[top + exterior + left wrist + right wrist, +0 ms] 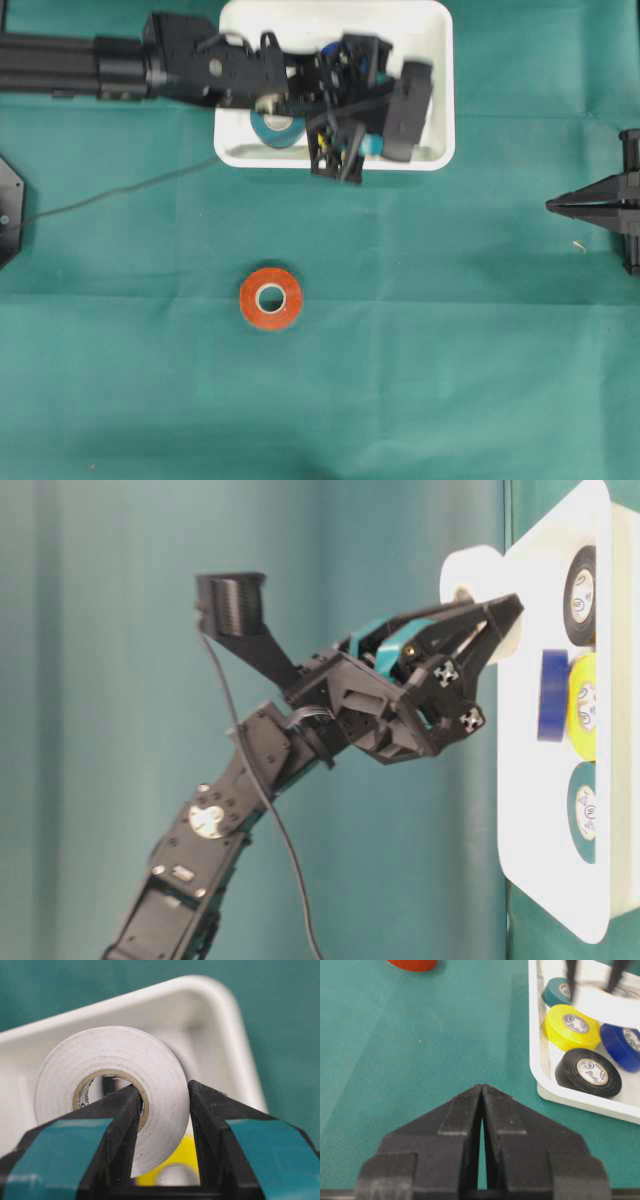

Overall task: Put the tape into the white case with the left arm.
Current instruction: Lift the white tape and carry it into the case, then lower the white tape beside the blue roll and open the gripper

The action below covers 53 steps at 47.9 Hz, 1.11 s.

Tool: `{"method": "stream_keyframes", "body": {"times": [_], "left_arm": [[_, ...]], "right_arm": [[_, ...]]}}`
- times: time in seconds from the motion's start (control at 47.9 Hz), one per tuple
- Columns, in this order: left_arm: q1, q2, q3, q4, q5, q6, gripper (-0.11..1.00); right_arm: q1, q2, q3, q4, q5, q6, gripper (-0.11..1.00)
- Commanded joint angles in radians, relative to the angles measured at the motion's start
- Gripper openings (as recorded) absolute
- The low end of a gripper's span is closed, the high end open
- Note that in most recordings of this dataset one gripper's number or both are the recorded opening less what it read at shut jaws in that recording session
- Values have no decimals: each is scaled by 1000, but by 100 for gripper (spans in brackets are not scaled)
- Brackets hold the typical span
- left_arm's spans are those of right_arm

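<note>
I hold the white tape roll [107, 1095] in the left gripper [162, 1105], one finger through its core and one outside, pinching the wall above the white case [235, 1025]. Risk: the case already holds the yellow roll [570, 1025], blue roll [622, 1045] and black roll [590, 1072]; released here, the white roll may land on them, tip or roll. The right gripper [482, 1095] sits closed, well apart.

An orange tape roll [270, 298] lies flat on the green cloth [450, 350].

tape roll [107, 1090] in left hand [162, 1110] above case [235, 1035], four rolls [572, 1025] inside
</note>
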Motion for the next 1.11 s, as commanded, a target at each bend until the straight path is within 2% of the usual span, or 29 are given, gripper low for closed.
{"method": "stream_keyframes", "body": {"times": [0.0, 0.125, 0.313, 0.647, 0.689, 0.835, 0.898, 0.96, 1.086], "left_arm": [[21, -12, -21, 0, -21, -5, 29], [46, 0, -23, 0, -23, -3, 29], [52, 14, -31, 0, -23, -3, 29], [52, 31, -34, 0, -23, -5, 29], [52, 31, -34, 0, -23, -3, 36], [48, 28, -32, -2, -26, -8, 79], [44, 21, -32, -2, -28, -11, 93], [38, 17, -32, -2, -31, -11, 99], [20, 5, -31, -2, -38, -11, 99]], "right_arm": [[-2, 6, -8, -3, -11, -2, -9], [-2, 6, -6, -8, -9, -3, -9], [-2, 6, -6, -40, -11, -2, -9], [-2, 6, -6, -41, -11, 0, -9], [-2, 6, -6, -41, -11, 0, -9], [-2, 6, -6, -41, -9, 0, -9], [-2, 6, -6, -41, -11, 0, -9], [-2, 6, -6, -41, -9, 0, -9], [-2, 6, -6, -43, -11, 0, -9]]}}
